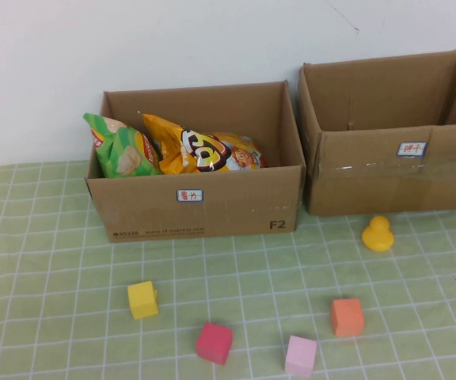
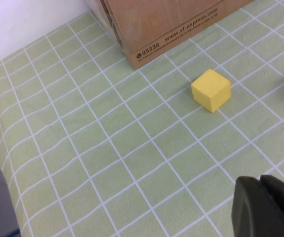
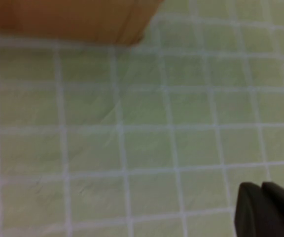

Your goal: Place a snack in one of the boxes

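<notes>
Two snack bags lie in the left cardboard box [image 1: 196, 207]: a green chip bag [image 1: 121, 148] at its left end and a yellow-orange bag [image 1: 204, 150] beside it. The right cardboard box [image 1: 394, 170] looks empty. My left gripper [image 2: 260, 181] is shut and empty, high over the cloth near the table's front left corner, with the yellow cube [image 2: 211, 90] and the left box's corner [image 2: 147, 29] ahead of it. My right gripper [image 3: 260, 187] is shut and empty over bare cloth near a box corner [image 3: 83, 22]; it is out of the high view.
On the green checked cloth in front of the boxes lie a yellow cube [image 1: 142, 299], a red cube [image 1: 214, 342], a pink cube [image 1: 301, 355], an orange cube [image 1: 347, 317] and a yellow toy duck [image 1: 378, 234]. A white wall stands behind the boxes.
</notes>
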Tool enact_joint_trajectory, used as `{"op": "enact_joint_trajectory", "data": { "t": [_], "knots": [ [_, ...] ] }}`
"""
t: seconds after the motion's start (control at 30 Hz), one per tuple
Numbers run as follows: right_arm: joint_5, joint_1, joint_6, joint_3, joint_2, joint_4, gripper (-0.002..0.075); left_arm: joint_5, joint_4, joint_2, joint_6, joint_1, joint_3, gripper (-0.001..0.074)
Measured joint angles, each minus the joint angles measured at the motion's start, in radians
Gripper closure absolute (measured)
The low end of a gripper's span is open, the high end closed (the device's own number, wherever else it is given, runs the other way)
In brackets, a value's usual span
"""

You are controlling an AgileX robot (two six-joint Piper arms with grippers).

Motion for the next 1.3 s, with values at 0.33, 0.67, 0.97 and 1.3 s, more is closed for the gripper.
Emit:
{"op": "enact_joint_trajectory", "data": {
  "t": [0.33,0.67,0.97,1.3],
  "knots": [
    [0.160,0.181,-0.351,0.023,-0.188,0.261,0.0728,0.000,0.000,0.000,0.000,0.000,0.000,0.0736],
    [0.213,0.308,-0.371,0.070,-0.560,0.298,0.0728,0.000,0.000,0.000,0.012,0.000,0.000,0.0736],
    [0.209,0.362,-0.363,0.365,-0.986,0.319,0.0728,-0.014,0.000,0.000,0.022,0.000,0.000,0.0736],
    [0.209,0.364,-0.359,0.560,-1.385,0.378,0.0728,-0.258,0.096,0.000,0.023,0.000,0.120,0.0736]
  ]
}}
